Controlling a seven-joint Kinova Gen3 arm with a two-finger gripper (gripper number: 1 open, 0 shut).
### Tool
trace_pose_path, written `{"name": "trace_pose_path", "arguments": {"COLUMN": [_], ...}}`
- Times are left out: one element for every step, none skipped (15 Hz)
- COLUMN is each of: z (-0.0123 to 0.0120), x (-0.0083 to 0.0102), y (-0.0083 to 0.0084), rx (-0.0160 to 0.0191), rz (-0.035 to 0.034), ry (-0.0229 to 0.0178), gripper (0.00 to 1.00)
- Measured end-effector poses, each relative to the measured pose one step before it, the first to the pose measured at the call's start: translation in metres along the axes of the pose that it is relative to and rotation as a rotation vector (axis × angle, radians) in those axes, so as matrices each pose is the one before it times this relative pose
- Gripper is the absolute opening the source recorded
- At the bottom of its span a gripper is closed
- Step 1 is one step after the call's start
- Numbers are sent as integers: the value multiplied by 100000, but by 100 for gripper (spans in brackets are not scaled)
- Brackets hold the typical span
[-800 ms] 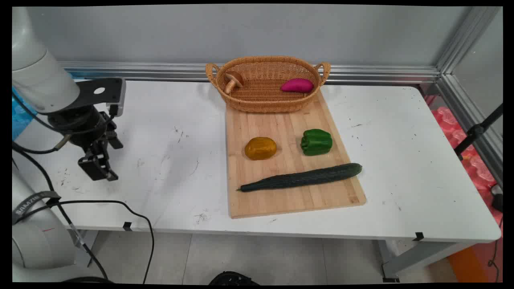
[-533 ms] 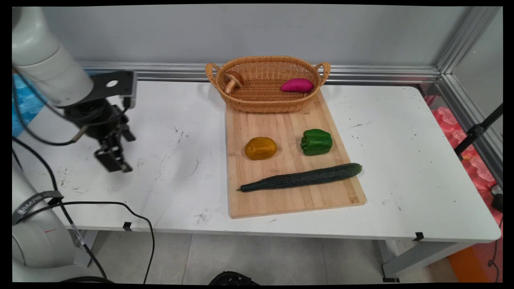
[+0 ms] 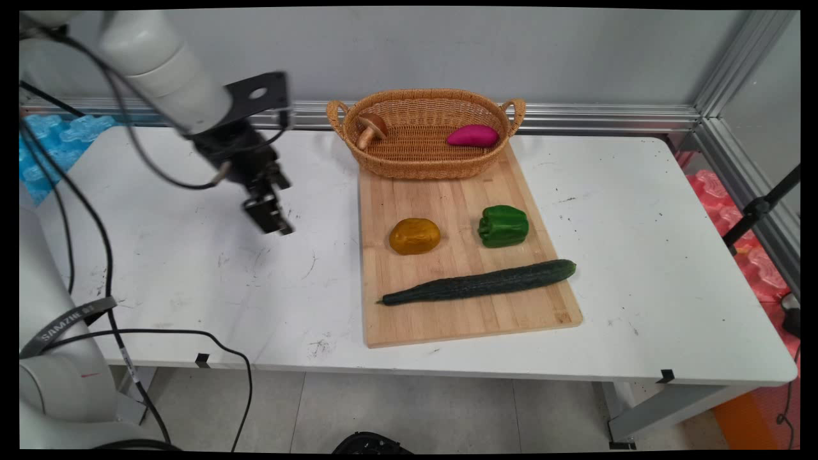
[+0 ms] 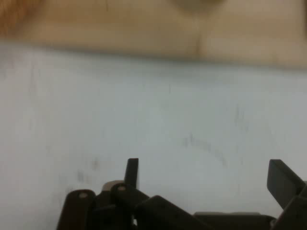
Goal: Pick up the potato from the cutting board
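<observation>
gripper (image 3: pixel 273 220): over bare table, left of the cutting board, holding nothing. Not touching the surface as far as the main view shows.
claw state: released. Hand view shows the two fingers (image 4: pixel 132 171) spread wide with only white tabletop between them.
gripper, hand view (image 4: pixel 206 175): linkage rises from the bottom edge; one fingertip stands left of centre, the other at the right edge.
nearest thing: yellow potato-like vegetable (image 3: pixel 415 236) on the board's left half, apart from the gripper.
cutting board (image 3: pixel 460 319): light wood, lies mid-table, long side running front to back. In the hand view it is a tan band (image 4: pixel 144 26) across the top, blurred.
green bell pepper (image 3: pixel 503 225): on the board, right of the yellow vegetable, well apart from it.
cucumber (image 3: pixel 479 282): long, dark green, lying slantwise across the board's near part, right end higher and at the board's right edge.
wicker basket (image 3: pixel 425 167): oval, two handles, sits on the board's far end.
in basket: brown mushroom (image 3: pixel 370 128) at the left end, leaning on the wall; magenta sweet potato (image 3: pixel 473 136) at the right.
table (image 3: pixel 671 275): white, scuffed with dark marks.
main only: pepper, cucumber, whole arm with its black cables.
hand only: finger spread. A pale rounded shape at the top edge is too blurred to identify.
</observation>
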Motion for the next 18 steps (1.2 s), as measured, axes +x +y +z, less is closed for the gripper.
{"name": "trace_pose_path", "arguments": {"z": [329,487,295,508,651,876,575,794,824,856,734,830,463,789,758,625,710,569], "x": [1009,1137,586,870,917,919,457,578,433,329,216,160,62,90,67,27,8,-28], "y": [-147,-75,-6,40,77,63,53,60,86,126,121,156,78,132,119,74,61,32], "rx": [-12,-403,-250,-423,-332,19,144,223,186,-34,-115,-123,-32,-71,-72,45,103,109], "rz": [-159,-276,-122,-136,-98,-185,-38,-126,-96,-75,-91,-135,-167,-190,-232,-292,-420,-368], "ry": [2027,2328,1213,1972,2140,2296,1188,1649,1497,1439,1136,1293,713,1184,1232,968,1027,731], "gripper": [100,100,100,100,100,100,100,100,100,100,100,100,100,100,100,100,100,100]}}
